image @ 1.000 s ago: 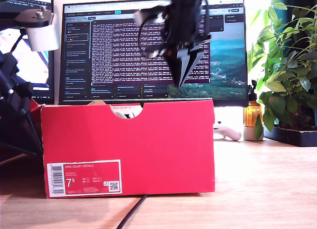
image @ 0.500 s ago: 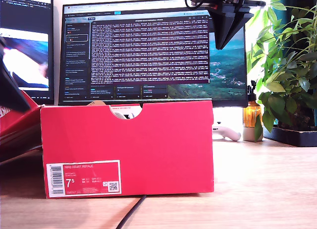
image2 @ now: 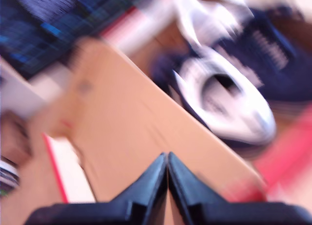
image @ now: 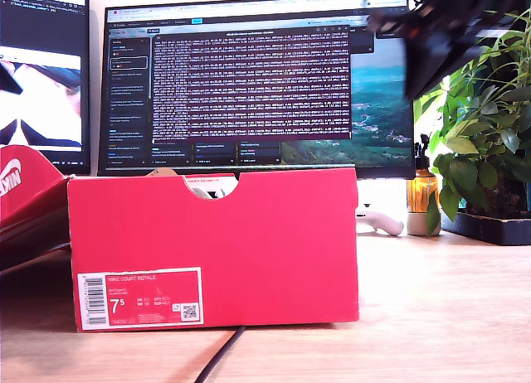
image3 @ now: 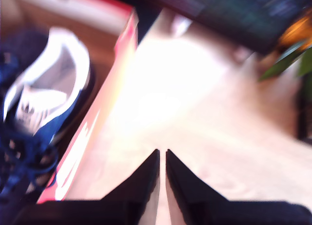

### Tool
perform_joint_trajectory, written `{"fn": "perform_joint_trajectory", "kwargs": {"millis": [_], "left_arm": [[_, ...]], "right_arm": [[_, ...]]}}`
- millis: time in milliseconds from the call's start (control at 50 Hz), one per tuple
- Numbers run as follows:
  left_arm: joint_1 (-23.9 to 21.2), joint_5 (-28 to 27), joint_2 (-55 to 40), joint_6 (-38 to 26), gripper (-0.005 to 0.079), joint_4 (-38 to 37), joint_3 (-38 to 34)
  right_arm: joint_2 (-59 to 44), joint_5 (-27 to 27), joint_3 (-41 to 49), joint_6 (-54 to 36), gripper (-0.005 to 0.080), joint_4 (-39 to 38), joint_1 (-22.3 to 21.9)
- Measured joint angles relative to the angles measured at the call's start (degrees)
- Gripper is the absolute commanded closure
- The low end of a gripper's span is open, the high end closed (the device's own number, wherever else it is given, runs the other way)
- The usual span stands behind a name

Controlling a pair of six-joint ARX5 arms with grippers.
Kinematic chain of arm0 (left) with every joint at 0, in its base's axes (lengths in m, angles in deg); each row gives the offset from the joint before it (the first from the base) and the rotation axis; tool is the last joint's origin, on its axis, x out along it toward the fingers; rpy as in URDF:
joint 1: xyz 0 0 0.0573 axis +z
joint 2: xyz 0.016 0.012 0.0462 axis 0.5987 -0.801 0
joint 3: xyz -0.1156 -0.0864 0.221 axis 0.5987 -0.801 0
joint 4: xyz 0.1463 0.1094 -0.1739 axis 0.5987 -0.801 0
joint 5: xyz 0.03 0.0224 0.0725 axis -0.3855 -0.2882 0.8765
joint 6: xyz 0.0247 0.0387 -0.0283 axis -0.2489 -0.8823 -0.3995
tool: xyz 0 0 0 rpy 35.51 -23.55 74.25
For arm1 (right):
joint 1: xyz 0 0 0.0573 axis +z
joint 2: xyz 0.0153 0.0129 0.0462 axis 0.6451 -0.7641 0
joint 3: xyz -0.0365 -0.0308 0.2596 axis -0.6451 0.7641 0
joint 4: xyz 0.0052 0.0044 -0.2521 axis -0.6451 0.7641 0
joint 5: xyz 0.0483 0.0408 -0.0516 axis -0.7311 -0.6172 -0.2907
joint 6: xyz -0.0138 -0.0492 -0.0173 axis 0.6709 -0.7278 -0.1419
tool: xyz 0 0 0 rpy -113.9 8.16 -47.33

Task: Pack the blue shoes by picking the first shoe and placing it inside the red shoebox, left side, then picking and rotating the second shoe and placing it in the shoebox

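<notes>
Our first gripper (image2: 167,159) and second gripper (image3: 162,157) hang clenched, gripping nothing. The blue shoes (image2: 229,103) lie, as far as the blur shows, inside the red shoebox (image: 216,246). Packing looks done; retreat comes next.

1. Large red cardboard shoebox (image: 249,234) is showing plain red on its front, with a red barcode label (image: 140,298) bearing white print and "7.5".
2. Red lid (image: 21,184) at the exterior view's left is showing white lettering.
3. Navy suede sneaker (image3: 44,113) is showing a white lining, dark blue laces and a white tongue patch.
4. Second navy sneaker (image2: 229,103) is showing white inside; blurred.
5. Wooden tabletop (image: 440,300) is reading pale tan with fine grain.
6. Black cable (image: 220,354) is crossing it.
</notes>
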State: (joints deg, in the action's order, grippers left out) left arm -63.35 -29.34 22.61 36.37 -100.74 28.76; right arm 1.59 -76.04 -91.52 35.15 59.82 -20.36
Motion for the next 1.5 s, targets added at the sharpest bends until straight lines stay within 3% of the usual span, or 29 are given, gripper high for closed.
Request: {"fn": "perform_joint_trajectory", "kwargs": {"millis": [260,360,460,560,760,1000,1500], "left_arm": [[19.0,-16.3,-2.8,3.5,0.0759,4.9,0.0],[23.8,-21.3,-5.0,5.7,0.0759,6.1,0.0],[26.5,-22.9,-5.9,6.0,0.0759,7.0,0.0],[27.4,-24.0,-7.1,7.2,0.0759,8.2,0.0],[27.4,-25.2,-10.2,9.9,0.0759,12.0,0.0],[27.4,-25.5,-10.1,10.0,0.0759,12.2,0.0],[25.7,-26.6,-10.1,12.6,0.0759,15.6,-2.7]], "right_arm": [[7.5,-0.1,11.3,-0.1,0.0765,-11.9,-6.3],[7.6,-0.1,15.0,-0.2,0.0765,-16.3,-9.5],[7.6,-0.1,18.9,-0.2,0.0765,-20.8,-13.1],[7.6,-0.6,22.3,-0.2,0.0765,-25.4,-16.8],[7.8,-4.5,25.4,0.0,0.0765,-27.2,-22.5],[12.2,-7.0,34.3,-0.1,0.0765,-33.4,-22.7],[21.9,-6.5,47.9,2.8,0.0765,-43.4,-22.7]]}}
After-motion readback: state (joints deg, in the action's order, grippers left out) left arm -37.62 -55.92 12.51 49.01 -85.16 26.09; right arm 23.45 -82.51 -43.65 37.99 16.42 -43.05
